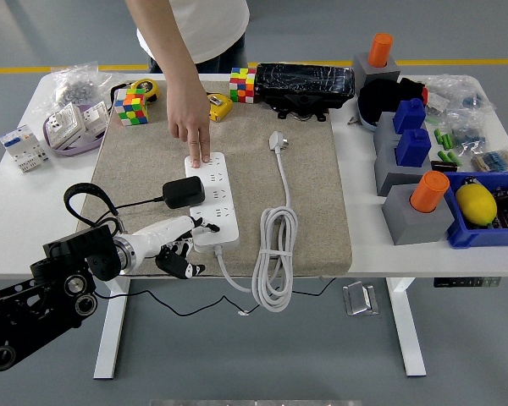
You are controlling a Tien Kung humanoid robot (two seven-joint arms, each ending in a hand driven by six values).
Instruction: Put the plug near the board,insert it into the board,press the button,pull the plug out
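The white power strip (215, 201) lies lengthwise on the beige mat (309, 194). A black plug (183, 192) sits on the strip's left side near its middle, and its black cable loops off to the left (85, 200). A person's hand (190, 118) reaches from the far side and presses a finger on the strip's far end. My left hand (179, 241) is at the strip's near left corner, below the plug and apart from it. Its fingers (174, 227) are loosely spread and hold nothing.
The strip's own white cord lies coiled (275, 254) on the mat, with its white plug (277, 139) further back. Rubik's cubes (130, 108), a tape measure (219, 106) and a black case (305, 83) line the back. Grey and blue blocks (411, 148) and a blue bin (491, 211) stand at right.
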